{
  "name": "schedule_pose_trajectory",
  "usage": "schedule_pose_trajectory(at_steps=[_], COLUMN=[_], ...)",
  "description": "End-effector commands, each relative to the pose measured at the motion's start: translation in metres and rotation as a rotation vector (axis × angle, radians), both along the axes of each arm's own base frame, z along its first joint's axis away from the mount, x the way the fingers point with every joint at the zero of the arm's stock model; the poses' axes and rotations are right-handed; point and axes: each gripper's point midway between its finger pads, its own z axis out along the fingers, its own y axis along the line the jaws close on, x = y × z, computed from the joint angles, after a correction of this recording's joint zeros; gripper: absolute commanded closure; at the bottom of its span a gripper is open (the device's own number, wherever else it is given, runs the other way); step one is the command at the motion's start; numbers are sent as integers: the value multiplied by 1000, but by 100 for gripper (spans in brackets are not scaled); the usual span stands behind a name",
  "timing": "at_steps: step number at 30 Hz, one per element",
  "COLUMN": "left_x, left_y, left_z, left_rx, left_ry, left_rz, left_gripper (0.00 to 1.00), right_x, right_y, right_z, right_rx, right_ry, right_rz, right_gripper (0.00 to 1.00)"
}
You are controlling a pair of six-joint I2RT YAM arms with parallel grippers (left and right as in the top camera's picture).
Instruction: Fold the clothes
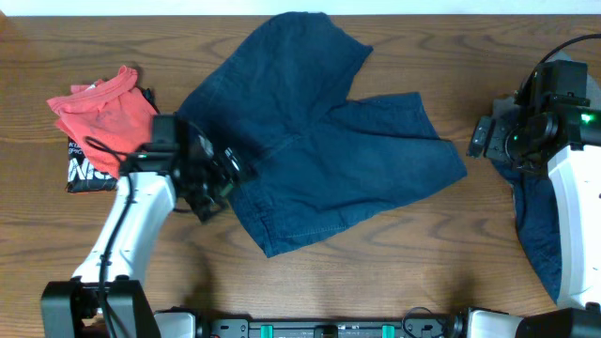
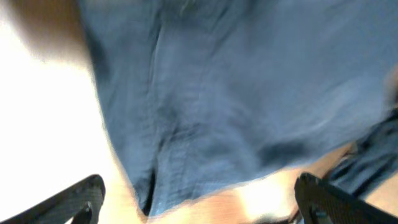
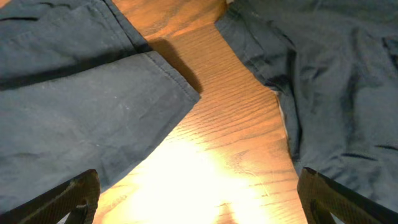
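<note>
Rightward, bare table (image 1: 474, 235) beyond shorts (image 1: 319, 141) hem.

Overhead is sharp and evenly lit; the left wrist view is blurred, its table (image 2: 50, 124) glaring white.

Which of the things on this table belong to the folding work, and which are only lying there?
For the job: blue shorts, spread in the middle; dark blue garment, crumpled by the right arm.
Only lying there: red garment, seemingly folded, at the left; black printed item partly under it, kind unclear.
</note>
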Motion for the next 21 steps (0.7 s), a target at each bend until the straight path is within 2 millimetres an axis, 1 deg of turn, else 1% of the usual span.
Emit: schedule_pose_trajectory(at_steps=[1,3,6,13,17,21], left_x=[-32,-50,-65,-95,-102,-93], left_y=[-6,-16,-31,-48,-60,-59], left_z=[-13,-14,-16,-36,-48,-59], left_rx=[65,76,102,324,363,390], left_ry=[160,271,363,441,421,348], left_rz=[28,81,150,340,426,536], left_gripper=[2,2,2,2,2,2], right_x=[0,0,1,2,-1,-2], right_y=[3,3,3,2,3,3], right_z=[2,1,-2,-15,-23,-24], right_rx=[23,24,24,32,37,38], right_ry=[-12,-9,-3,46,85,95], right_rz=[-10,-10,-11,-11,-11,-11], right_gripper=[1,1,1,1,1,1])
